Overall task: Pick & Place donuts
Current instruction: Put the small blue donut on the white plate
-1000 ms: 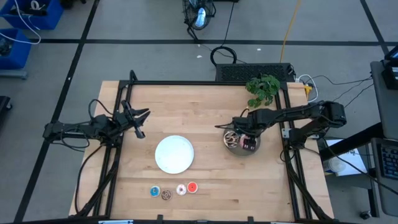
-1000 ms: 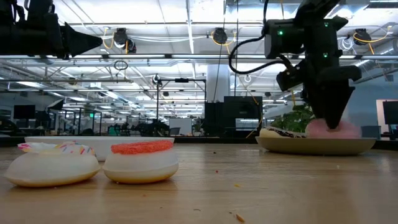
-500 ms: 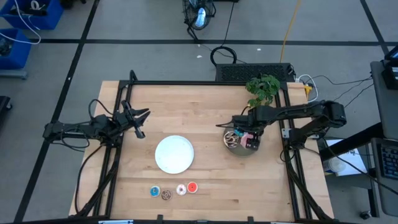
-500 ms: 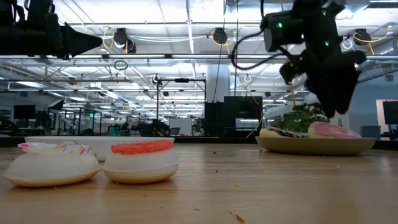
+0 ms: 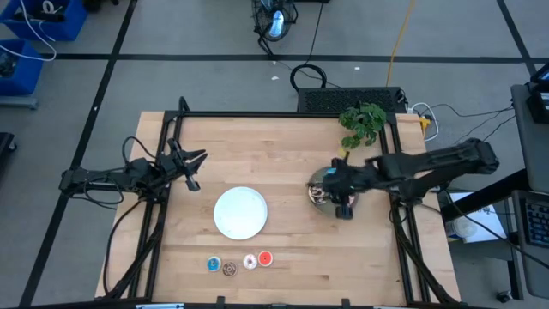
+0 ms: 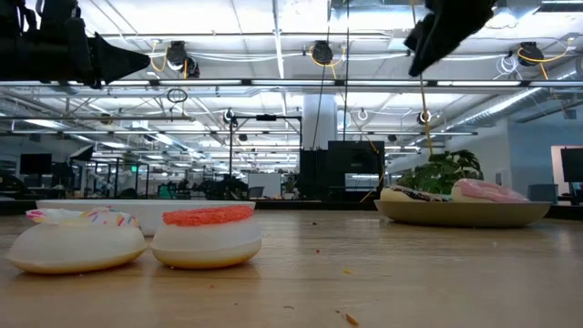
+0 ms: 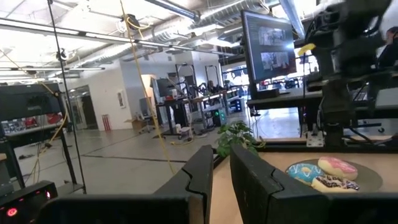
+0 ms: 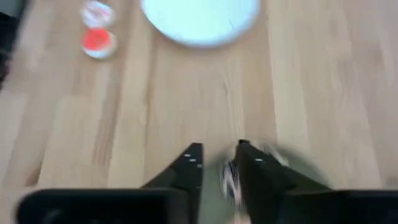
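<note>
Three larger donuts lie on the gray plate (image 7: 372, 182) at the table's right: a pink donut (image 7: 339, 167), a blue sprinkled donut (image 7: 303, 172) and a brown-white donut (image 7: 331, 182). My right gripper (image 5: 345, 209) hangs high above that plate's left side, pointing down at a slant, partly open, still closing, with nothing between its fingers (image 8: 219, 163). Several tiny donuts rest in a row near the front edge: blue (image 5: 214, 263), brown (image 5: 229, 269), cream (image 5: 250, 262), red (image 5: 265, 257). My left gripper (image 5: 196, 163) waits partly open at the table's left, held level above it (image 7: 216, 168).
A white plate (image 5: 240, 213) lies at the table's middle, between the gray plate and the tiny donuts. A green plant (image 5: 362, 122) stands at the far right corner. Black frame rails run along the table's left, right and far edges.
My right gripper has drawn away from the pink donut on the gray plate, closing, and risen steeply, to the top of the low view, drifting to the left and tipping less steeply downward. The pink donut has stayed lying flat on the plate.
</note>
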`<state>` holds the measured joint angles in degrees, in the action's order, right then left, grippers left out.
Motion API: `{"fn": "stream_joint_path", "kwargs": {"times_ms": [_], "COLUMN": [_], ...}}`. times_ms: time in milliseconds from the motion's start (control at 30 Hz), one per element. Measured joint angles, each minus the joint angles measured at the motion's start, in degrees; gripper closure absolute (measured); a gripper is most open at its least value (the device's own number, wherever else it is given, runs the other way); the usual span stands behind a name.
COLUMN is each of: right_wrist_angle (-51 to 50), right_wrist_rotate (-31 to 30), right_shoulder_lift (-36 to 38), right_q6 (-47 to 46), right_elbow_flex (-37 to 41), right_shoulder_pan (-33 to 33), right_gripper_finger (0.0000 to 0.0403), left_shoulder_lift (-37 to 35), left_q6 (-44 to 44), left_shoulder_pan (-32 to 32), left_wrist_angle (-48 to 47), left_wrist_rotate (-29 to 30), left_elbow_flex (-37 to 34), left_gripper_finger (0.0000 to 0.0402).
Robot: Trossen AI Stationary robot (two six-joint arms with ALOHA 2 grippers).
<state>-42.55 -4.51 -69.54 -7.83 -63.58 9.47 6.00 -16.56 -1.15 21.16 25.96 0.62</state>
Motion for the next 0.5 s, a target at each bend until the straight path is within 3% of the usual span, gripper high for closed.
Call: {"fn": "stream_joint_path", "kwargs": {"times_ms": [167, 300, 500], "right_wrist_angle": [18.9, 26.9, 48.2], "right_wrist_rotate": [-1.3, -1.5, -1.4], "right_shoulder_lift": [7.7, 16.7, 29.9], "right_q6": [7.7, 8.8, 10.1], "right_elbow_flex": [13.8, 25.2, 41.0], "right_shoulder_pan": [2.8, 1.3, -0.7], "right_gripper_finger": [0.0393, 0.0388, 0.0400], "left_shoulder_lift": [0.0, 0.0, 0.0], "left_q6": [-2.2, -1.8, -6.5], "left_shoulder_pan": [0.0, 0.0, 0.0], "left_wrist_angle": [0.0, -0.1, -0.5], "left_wrist_rotate": [-0.5, -0.5, -0.5], "left_elbow_flex": [0.0, 0.0, 0.0], "left_gripper_finger": [0.0339, 0.0339, 0.0339]}}
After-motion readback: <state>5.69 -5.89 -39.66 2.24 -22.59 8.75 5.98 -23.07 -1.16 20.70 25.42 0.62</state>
